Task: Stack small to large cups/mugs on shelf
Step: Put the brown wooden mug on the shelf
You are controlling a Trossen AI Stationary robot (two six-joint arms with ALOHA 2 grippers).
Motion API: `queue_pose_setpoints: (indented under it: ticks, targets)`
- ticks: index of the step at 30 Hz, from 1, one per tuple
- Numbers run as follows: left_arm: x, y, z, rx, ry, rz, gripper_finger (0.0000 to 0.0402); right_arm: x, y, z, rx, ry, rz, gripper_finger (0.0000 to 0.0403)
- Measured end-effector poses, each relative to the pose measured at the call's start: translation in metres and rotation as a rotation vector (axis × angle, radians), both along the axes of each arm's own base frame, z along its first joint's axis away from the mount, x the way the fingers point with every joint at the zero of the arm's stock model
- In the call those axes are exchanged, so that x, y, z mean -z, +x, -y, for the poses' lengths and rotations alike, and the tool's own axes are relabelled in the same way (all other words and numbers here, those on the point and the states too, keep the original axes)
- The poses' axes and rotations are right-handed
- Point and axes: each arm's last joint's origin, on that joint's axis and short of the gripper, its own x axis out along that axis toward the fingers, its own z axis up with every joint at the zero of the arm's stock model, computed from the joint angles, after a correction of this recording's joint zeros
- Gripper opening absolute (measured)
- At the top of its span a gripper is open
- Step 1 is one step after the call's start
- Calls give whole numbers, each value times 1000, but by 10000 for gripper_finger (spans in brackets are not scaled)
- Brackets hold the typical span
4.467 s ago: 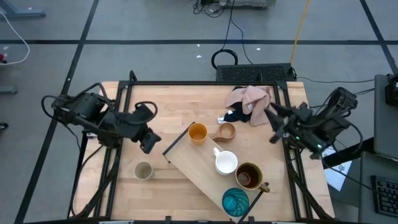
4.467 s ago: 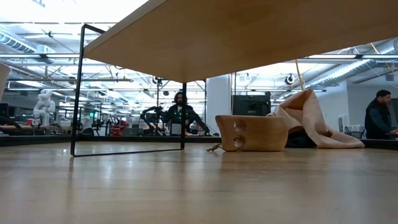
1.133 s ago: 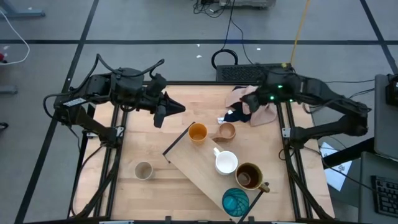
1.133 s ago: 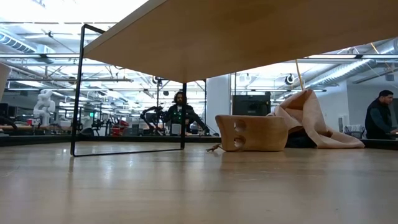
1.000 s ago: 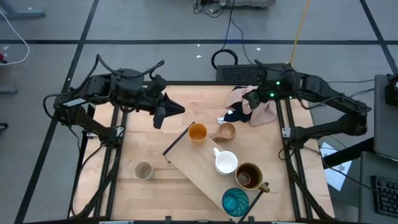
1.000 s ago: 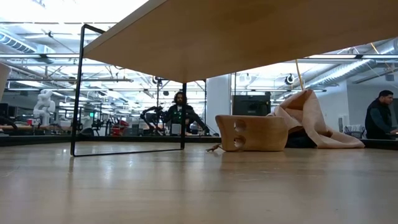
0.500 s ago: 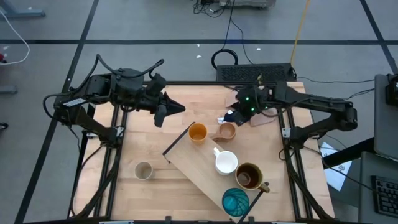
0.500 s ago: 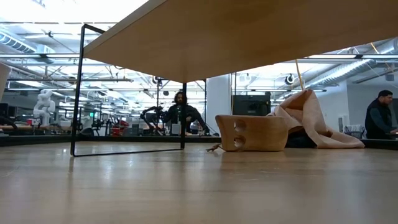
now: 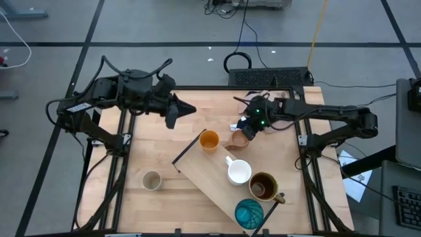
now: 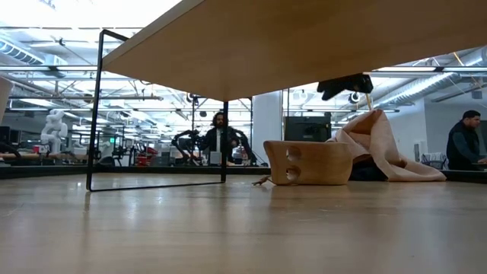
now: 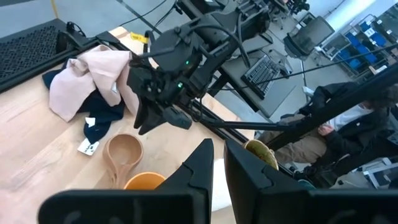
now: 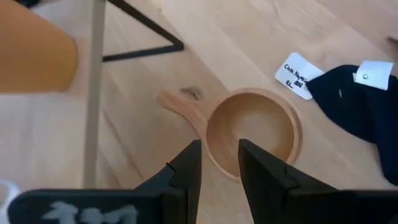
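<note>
Leftmost, the beige-grey cup [image 9: 152, 180] stands alone on the tabletop [image 9: 151, 141], well apart from the shelf [image 9: 207, 181]. Above it the left gripper [image 9: 186, 110] hangs over the table's far left part, its fingers [image 11: 245, 168] a narrow gap apart and holding nothing. The shelf lies slantwise across the table's middle. On its far end stands the orange cup [image 9: 209, 140]; further along it come the white handled mug [image 9: 238, 172], the dark brown handled mug [image 9: 263, 186] and, at the near end, the teal glazed cup [image 9: 248, 213]. Just right of the orange cup, off the shelf on the tabletop, sits the tan handled cup [image 12: 254, 132]. The right gripper [image 9: 245, 130] hovers directly over it, fingers [image 12: 264, 174] slightly parted above the rim and pinching nothing. Beyond lie a navy cloth [image 12: 364, 112] with white tags and a pink cloth [image 11: 87, 81], bunched together at the table's far right.
</note>
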Motion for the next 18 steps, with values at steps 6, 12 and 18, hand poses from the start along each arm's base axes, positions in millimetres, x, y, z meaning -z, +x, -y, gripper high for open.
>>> queue_pose_setpoints:
  ticks: [6, 12, 18]
  targets:
    - [0, 0, -1, -6, 0, 0, 37, 12, -6, -1, -33, 16, -50, 96]
    - [0, 3, -2, -11, 3, 5, 37, 13, -6, 2, -43, -23, -57, 116]
    - [0, 3, -2, -20, -14, 12, 37, 9, -1, 4, -94, -93, 8, 188]
